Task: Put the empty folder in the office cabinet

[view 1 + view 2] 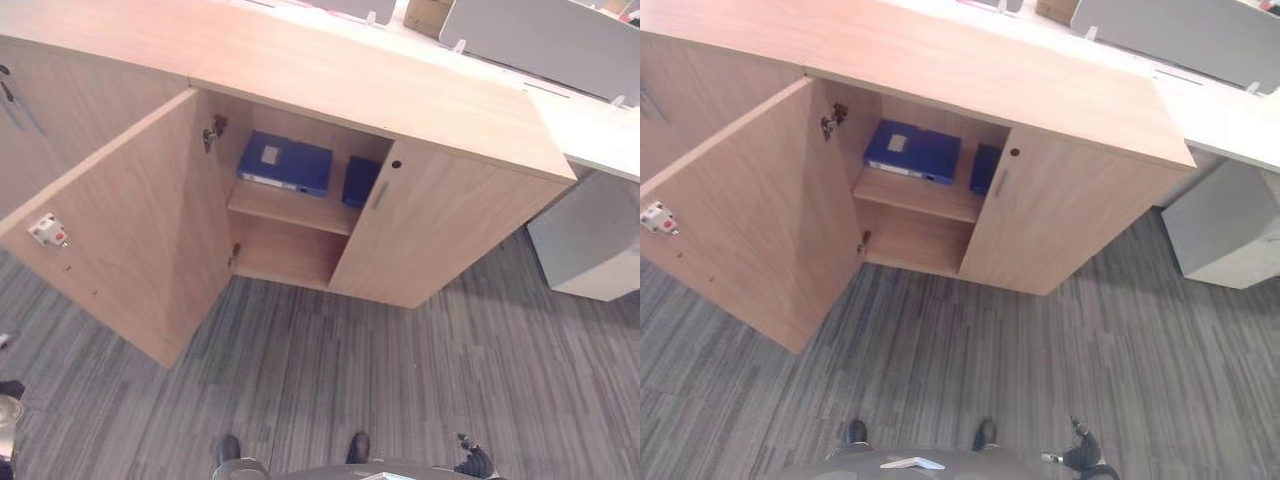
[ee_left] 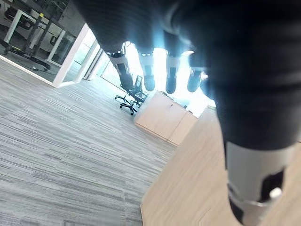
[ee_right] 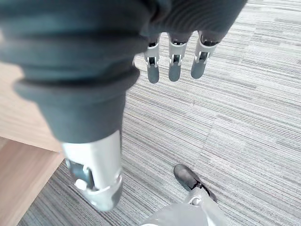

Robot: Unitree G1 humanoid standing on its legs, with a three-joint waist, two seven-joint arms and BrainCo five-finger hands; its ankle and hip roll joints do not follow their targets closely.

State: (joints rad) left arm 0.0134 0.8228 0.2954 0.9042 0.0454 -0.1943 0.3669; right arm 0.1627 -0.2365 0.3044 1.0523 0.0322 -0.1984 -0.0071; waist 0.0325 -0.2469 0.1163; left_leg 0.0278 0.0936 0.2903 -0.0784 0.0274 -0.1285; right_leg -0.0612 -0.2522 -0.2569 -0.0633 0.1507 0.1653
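Nearest to you, both hands hang empty. Your right hand (image 3: 174, 61) shows its fingers straight and slack over the grey carpet (image 1: 420, 380), grasping nothing, and you can glimpse it low at the near right edge in the head views. Your left hand (image 2: 155, 70) is the same, fingers released and pointing out over the carpet with a pale wood surface just beside it; it holds nothing either.

Further out, the cabinet (image 1: 400, 110) stands with its left door (image 1: 130, 230) swung wide toward you and its right door (image 1: 430, 230) closed. On the upper shelf (image 1: 290, 205) lies a blue folder (image 1: 285, 163), flat, with a second blue folder (image 1: 360, 182) at its right, partly hidden behind the closed door. The task's folder looks already housed, though you cannot tell from here which of the two it is.

Your risks now, as I judge them:
- The open door juts into your left side; swing or step left carelessly and your left arm could knock it
- Close it too fast and it may slam, or catch your fingers at the hinge (image 1: 214, 130)
- The first folder's near edge sits close to the shelf lip, so it might foul the door if it overhangs; you cannot confirm that from here
- Reaching in again could nudge either folder off the shelf
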